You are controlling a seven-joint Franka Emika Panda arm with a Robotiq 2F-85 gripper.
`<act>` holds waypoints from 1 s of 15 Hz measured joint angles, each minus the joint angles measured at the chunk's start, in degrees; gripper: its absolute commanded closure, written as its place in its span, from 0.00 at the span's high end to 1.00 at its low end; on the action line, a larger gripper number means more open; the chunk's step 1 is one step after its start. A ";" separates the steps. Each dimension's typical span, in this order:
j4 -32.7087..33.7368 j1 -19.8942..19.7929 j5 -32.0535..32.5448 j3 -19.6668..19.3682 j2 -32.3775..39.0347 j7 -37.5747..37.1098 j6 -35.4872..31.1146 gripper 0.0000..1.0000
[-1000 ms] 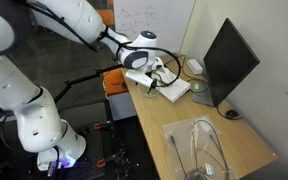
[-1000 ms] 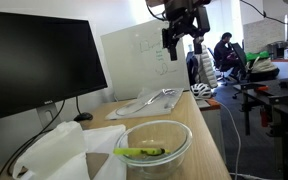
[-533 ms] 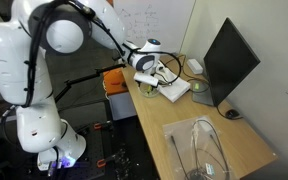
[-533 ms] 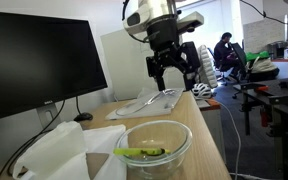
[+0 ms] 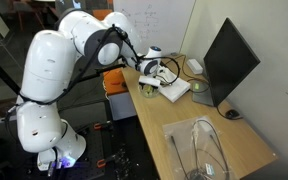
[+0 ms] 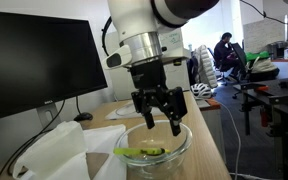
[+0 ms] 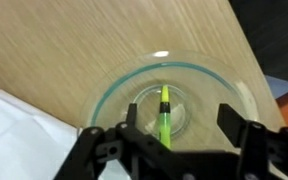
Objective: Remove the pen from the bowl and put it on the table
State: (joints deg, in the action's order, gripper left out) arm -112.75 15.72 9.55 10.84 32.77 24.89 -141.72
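Observation:
A clear glass bowl (image 6: 185,141) stands on the light-brown wooden table (image 6: 210,152), partly on a white cloth. A yellow-green pen (image 6: 142,152) lies in its bottom. My gripper (image 6: 159,124) hangs open just above the bowl's rim, fingers pointing down, holding nothing. In the wrist view the pen (image 7: 165,112) lies in the middle of the bowl (image 7: 104,90), between the fingers of my open gripper (image 7: 179,125). In an exterior view the bowl (image 5: 206,150) sits at the near end of the table (image 5: 154,120).
A white cloth (image 6: 54,150) lies under and beside the bowl and shows in the wrist view (image 7: 24,135). A black monitor (image 6: 34,60) stands along the table's side. A clear plastic bag with cables (image 5: 170,88) lies at the far end. The table edge runs close to the bowl.
My gripper has come toward the bowl and has dropped to just above its rim. It has begun to close. The pen has not moved.

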 measured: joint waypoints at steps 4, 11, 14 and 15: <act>7.06 2.05 2.31 0.36 6.75 -2.77 0.01 0.54; 13.77 2.94 2.71 0.28 12.23 -7.44 0.01 0.02; 14.15 2.51 2.38 0.47 12.09 -7.50 0.01 0.01; 14.12 2.21 2.15 0.65 11.90 -7.50 0.01 0.02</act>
State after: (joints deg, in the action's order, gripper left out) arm -98.63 17.93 11.70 11.49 44.67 17.39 -141.71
